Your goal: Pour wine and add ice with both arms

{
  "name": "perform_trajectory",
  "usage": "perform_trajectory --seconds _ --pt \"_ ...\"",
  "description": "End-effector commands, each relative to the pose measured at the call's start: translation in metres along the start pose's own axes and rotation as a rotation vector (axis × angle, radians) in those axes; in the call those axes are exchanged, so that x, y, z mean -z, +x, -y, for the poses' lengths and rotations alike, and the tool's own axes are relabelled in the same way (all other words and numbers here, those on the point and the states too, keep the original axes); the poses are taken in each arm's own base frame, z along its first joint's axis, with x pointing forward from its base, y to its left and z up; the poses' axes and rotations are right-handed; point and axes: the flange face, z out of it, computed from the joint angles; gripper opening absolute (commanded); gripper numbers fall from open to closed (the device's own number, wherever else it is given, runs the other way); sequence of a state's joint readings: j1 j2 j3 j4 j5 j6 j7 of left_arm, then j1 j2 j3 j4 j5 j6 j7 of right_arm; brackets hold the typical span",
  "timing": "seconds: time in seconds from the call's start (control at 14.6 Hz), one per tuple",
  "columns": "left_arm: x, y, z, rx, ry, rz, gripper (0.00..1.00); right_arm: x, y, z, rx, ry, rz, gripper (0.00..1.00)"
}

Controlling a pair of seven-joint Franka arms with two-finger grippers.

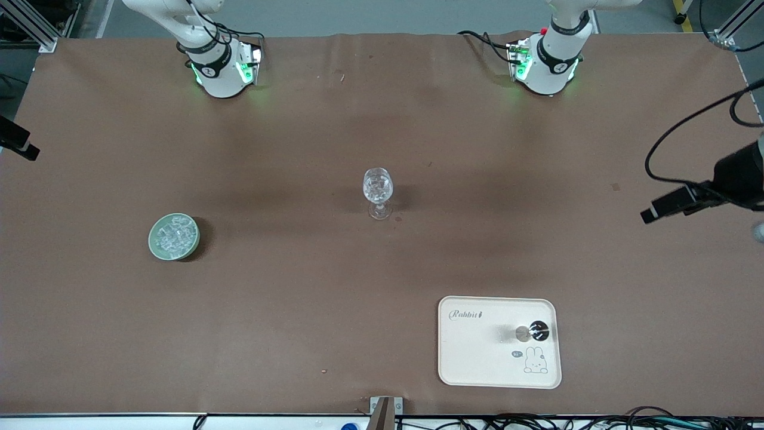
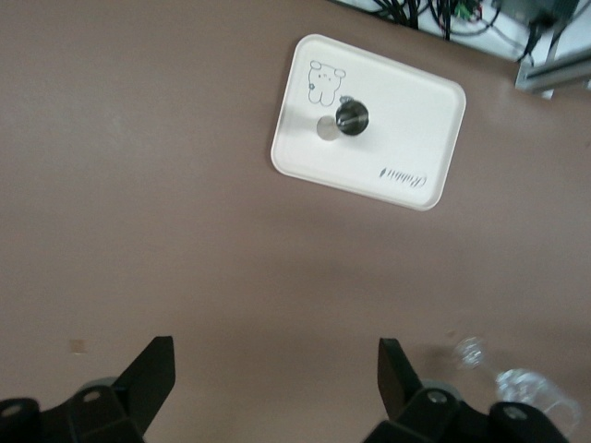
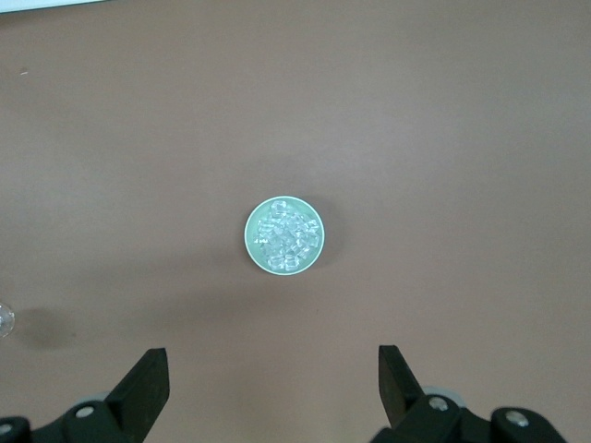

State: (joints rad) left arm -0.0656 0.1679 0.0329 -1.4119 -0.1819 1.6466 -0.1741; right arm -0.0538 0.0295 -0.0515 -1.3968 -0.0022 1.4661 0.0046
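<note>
A clear stemmed glass [image 1: 378, 192] stands upright at the middle of the table. The ice [image 1: 173, 235] lies in a heap in a pale green bowl [image 1: 156, 251] toward the right arm's end. A small metal cup stands on a cream tray [image 1: 477, 358], nearer the front camera, toward the left arm's end. My left gripper [image 2: 275, 355] is open and empty, high over bare table, with the tray [image 2: 406, 138], the cup [image 2: 351, 116] and the glass [image 2: 517, 383] in its view. My right gripper [image 3: 270, 360] is open and empty, high over the table near the ice [image 3: 284, 236].
The table has a brown cover. The two white bases [image 1: 224, 68] [image 1: 546, 63] stand along the edge farthest from the front camera. My two black grippers stick in at both ends of the table [image 1: 686, 200] [image 1: 18, 143].
</note>
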Motion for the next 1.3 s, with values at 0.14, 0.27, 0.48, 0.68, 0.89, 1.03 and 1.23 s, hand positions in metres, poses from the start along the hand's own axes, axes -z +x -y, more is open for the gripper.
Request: perform_trajectory --seconds 0.14,0.27,0.48,0.68,0.89,1.03,1.23 --pt "0.013 -0.083 -0.012 -0.128 0.083 -0.072 0.97 -0.001 -0.011 0.005 0.017 0.006 0.008 1.00" --pt "0.012 -0.107 -0.019 -0.159 0.100 -0.105 0.98 -0.002 -0.010 0.005 0.017 0.006 0.008 1.00" --pt "0.011 -0.107 -0.022 -0.163 0.105 -0.095 0.98 -0.002 -0.011 0.003 0.017 -0.002 0.012 1.00" --pt "0.010 -0.092 -0.026 -0.166 0.101 -0.094 0.99 -0.002 -0.010 0.003 0.016 -0.002 0.009 1.00" --pt "0.010 -0.071 -0.032 -0.164 0.114 -0.015 0.99 -0.002 -0.010 0.004 0.016 -0.002 0.011 1.00" --pt "0.008 -0.058 -0.036 -0.164 0.112 -0.014 0.99 -0.001 -0.010 0.005 0.019 -0.002 0.009 1.00" --pt "0.004 -0.057 -0.032 -0.172 0.125 -0.006 0.99 -0.002 -0.010 0.005 0.017 -0.002 0.011 1.00"
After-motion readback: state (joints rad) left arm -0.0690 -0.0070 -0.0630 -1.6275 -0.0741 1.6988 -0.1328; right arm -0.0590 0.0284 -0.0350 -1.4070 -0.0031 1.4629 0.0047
